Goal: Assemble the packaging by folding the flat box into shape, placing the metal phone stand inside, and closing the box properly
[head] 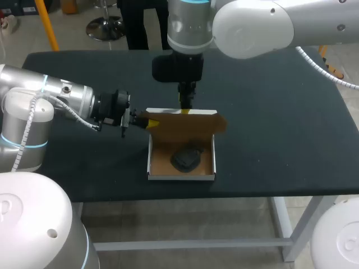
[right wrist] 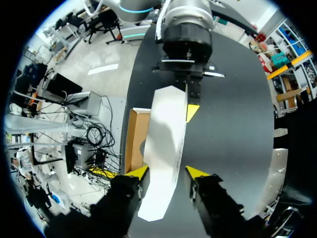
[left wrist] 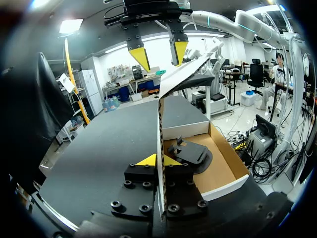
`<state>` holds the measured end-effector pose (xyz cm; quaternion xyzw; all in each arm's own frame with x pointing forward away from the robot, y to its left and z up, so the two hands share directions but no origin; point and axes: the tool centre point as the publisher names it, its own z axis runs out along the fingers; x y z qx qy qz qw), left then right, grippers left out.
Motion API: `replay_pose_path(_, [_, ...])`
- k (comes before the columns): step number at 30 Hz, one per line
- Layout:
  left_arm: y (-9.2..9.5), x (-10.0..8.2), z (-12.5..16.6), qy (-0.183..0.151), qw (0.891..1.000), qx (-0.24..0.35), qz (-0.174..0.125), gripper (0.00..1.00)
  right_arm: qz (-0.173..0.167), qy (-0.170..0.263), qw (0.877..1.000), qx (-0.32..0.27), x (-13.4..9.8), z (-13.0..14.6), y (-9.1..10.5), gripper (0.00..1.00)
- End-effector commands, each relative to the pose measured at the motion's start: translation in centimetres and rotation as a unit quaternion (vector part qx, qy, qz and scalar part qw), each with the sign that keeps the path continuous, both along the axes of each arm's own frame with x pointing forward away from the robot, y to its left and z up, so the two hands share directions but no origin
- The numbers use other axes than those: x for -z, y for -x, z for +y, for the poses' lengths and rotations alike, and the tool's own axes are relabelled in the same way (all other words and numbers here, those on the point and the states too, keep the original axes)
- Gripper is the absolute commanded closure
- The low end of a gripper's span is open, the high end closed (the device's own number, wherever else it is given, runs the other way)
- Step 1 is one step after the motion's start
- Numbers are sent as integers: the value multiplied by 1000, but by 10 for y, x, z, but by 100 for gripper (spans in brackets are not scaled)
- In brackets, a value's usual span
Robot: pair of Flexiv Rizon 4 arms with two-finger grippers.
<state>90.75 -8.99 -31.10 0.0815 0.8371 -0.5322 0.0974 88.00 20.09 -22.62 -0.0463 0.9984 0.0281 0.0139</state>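
The left tool is clamped on one end of the raised lid. The right tool stands half open, astride the lid's top edge. The box sits mid-bench, with the phone stand lying inside.

This is a robotics lab. A black-covered tabletop stands on a pale metal frame. Two silver-and-white robot arms are set over it, the left arm entering from 9 o'clock and the right arm from 1 o'clock. Ribbed cabling is strung along them.
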Motion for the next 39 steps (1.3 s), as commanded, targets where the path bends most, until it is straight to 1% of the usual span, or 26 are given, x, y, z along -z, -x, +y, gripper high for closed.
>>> replay_pose_path(1, [-1,-1,1,1,1000,1,0,100,-5,2,1000,2,4,1,2,47])
replay_pose_path(4, [-1,-1,1,1,1000,1,0,100,-6,3,1000,4,5,1,2,46])
replay_pose_path(6, [-1,-1,1,1,1000,1,0,100,-7,2,1000,6,6,1,2,44])
replay_pose_path(14, [-1,-1,1,1,1000,1,0,100,-8,-2,1000,7,8,2,2,47])
replay_pose_path(25, [-1,-1,1,1,1000,1,0,100,11,-9,1000,5,15,1,-5,47])
replay_pose_path(32, [-1,-1,1,1,1000,1,0,100,18,-8,1000,5,19,2,-8,44])
replay_pose_path(39, [-1,-1,1,1,1000,1,0,100,24,-6,1000,3,23,3,-10,46])
